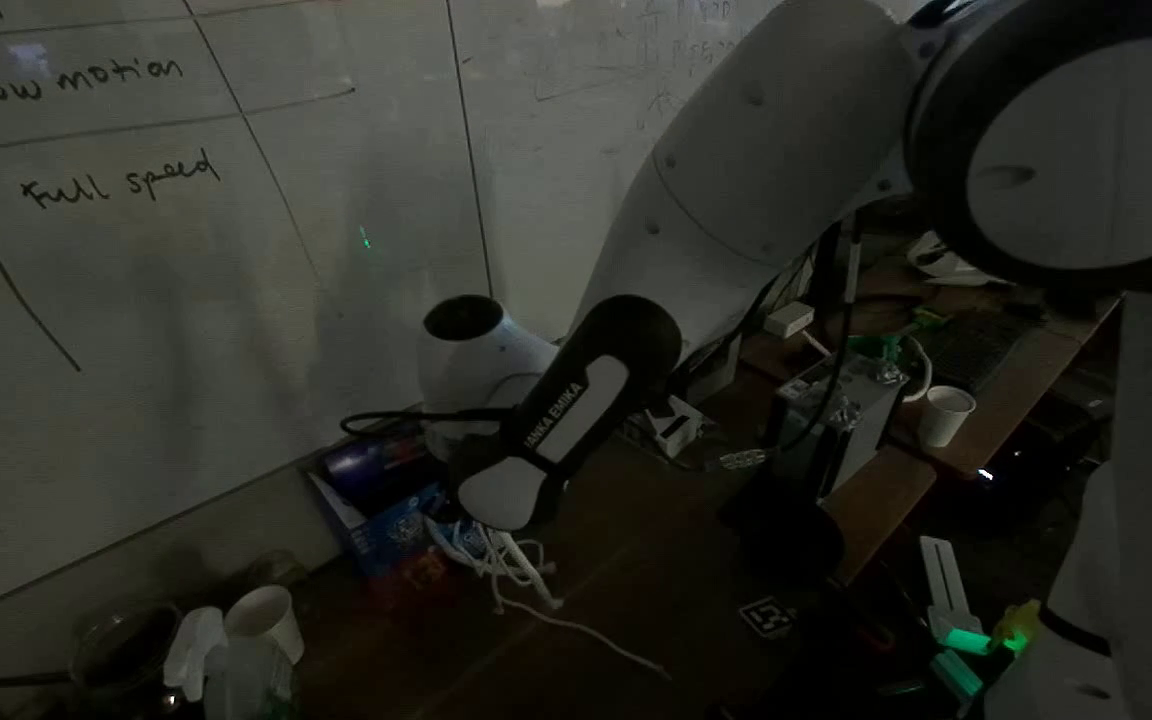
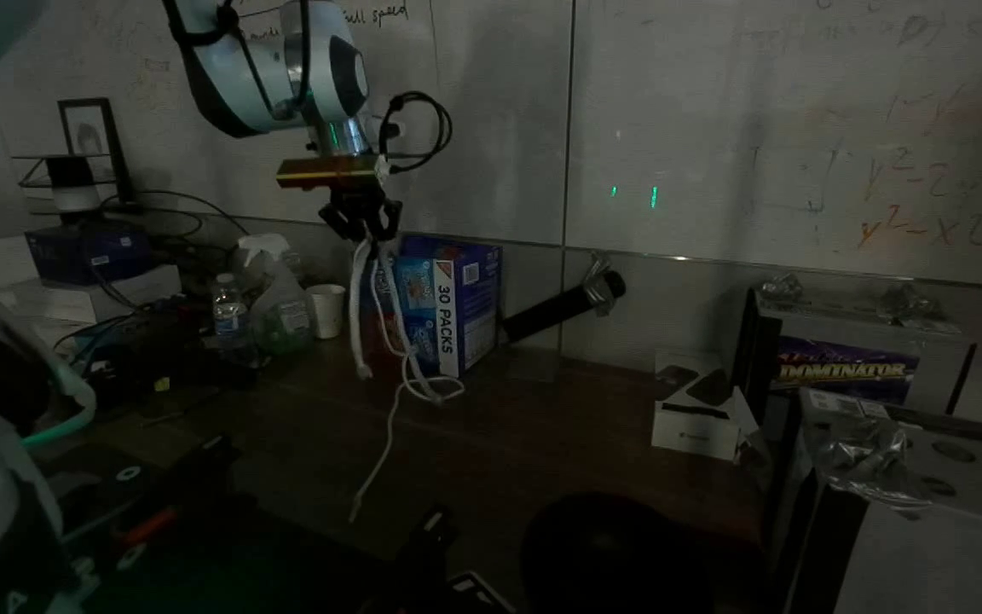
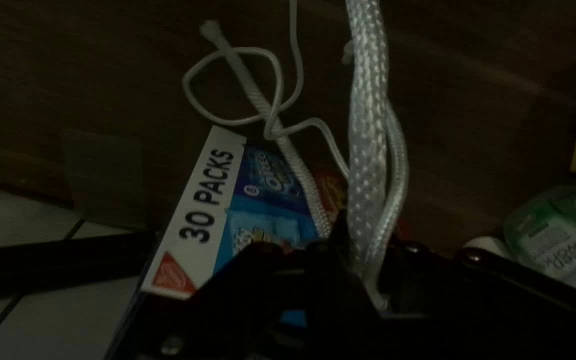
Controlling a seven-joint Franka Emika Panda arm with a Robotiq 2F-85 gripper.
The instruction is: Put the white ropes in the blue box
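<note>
Apparently halfway: grasping white braided ropes (image 3: pixel 368 135) in black two-fingered gripper (image 2: pixel 373 237) near blue rectangular cardboard box (image 2: pixel 446 298), yet to insert.

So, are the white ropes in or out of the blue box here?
Out: the white ropes hang from the pincer, and in an exterior view their loops and lower ends show outside the blue box.
</note>
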